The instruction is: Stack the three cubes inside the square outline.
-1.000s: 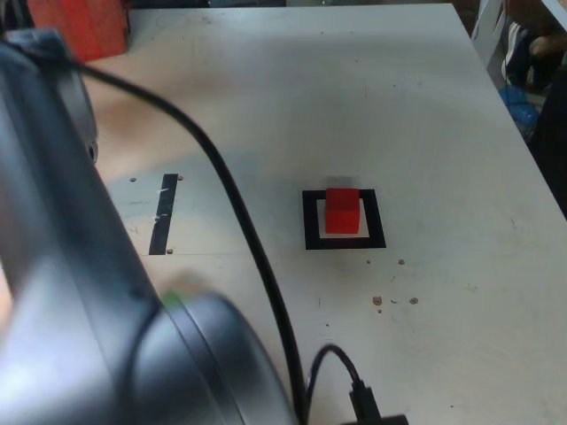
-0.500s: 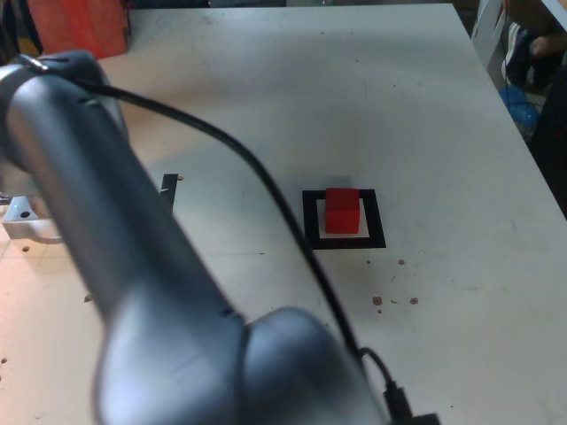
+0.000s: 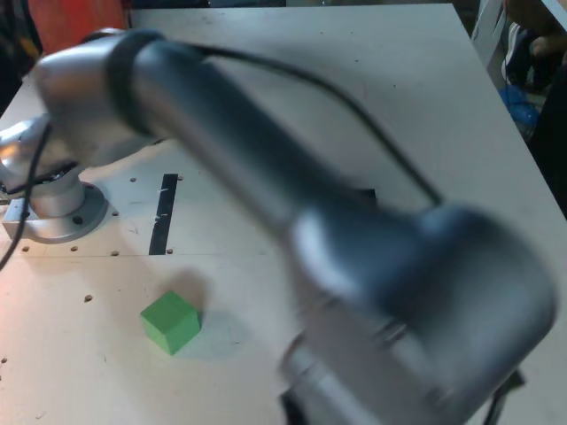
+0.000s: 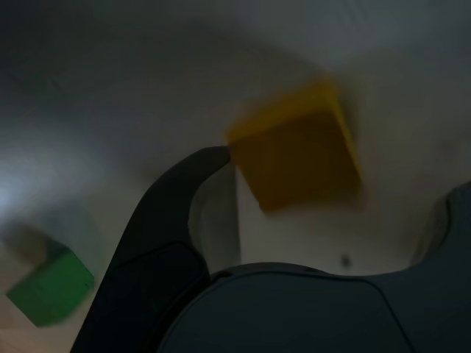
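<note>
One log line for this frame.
gripper: open | yellow cube: between fingers, not gripped | green cube: on table | red cube: hidden

In the exterior view, the arm (image 3: 239, 133) is blurred and covers most of the square outline (image 3: 364, 195); the red cube is hidden. The hand (image 3: 297, 407) is cut off by the lower edge, mostly out of sight. In the wrist view, the yellow cube (image 4: 298, 154) is blurred, 1 corner meeting a fingertip outline, contact unclear; the hand's 2 fingers (image 4: 151, 220) run past the picture's edges.
</note>
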